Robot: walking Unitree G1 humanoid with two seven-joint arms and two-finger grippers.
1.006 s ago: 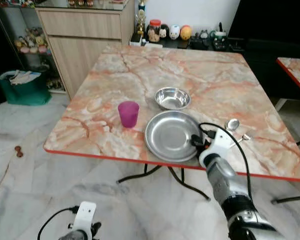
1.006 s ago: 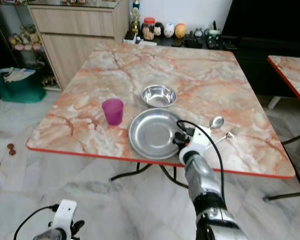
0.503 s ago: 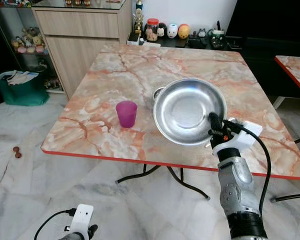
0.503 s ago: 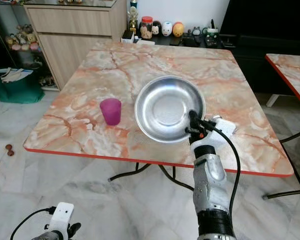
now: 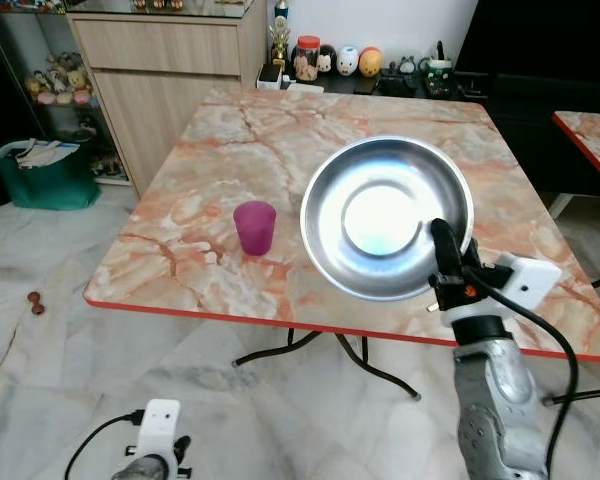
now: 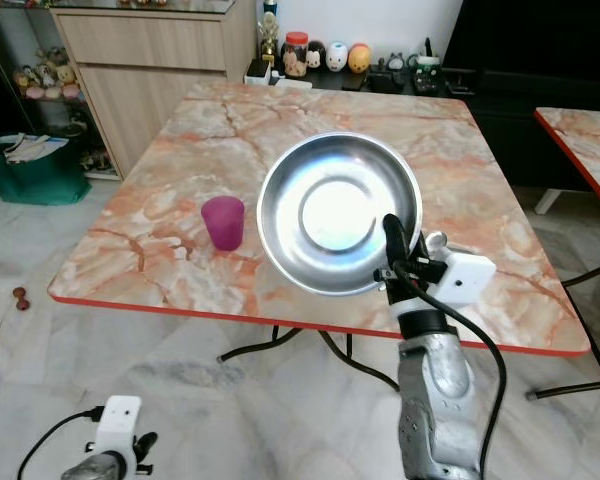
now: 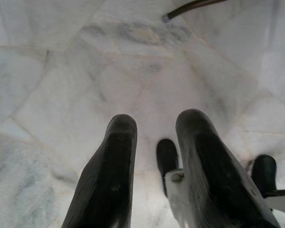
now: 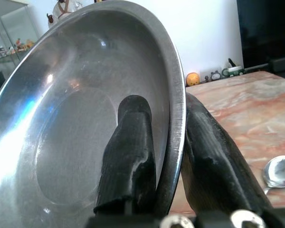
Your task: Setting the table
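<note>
**Plate held tilted above table**

Left gripper [image 7: 152, 166] hangs idle over the marble floor [image 7: 61, 71], fingers apart. Purple cup [image 5: 255, 228] stands on the marble table [image 5: 230, 130], left of the steel plate [image 5: 385, 218]. Right gripper [image 8: 168, 156] clamps the plate's rim, one finger inside, one behind; plate tilted toward camera. Spoon [image 8: 279, 172] lies on the table beyond.

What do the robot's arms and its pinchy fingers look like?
The right arm is a shiny silver tube with a white box at the wrist and a black cable looping beside it. The right gripper has two long, rounded black fingers. The left gripper has the same black fingers, with a white wrist piece and thin black cable.
</note>
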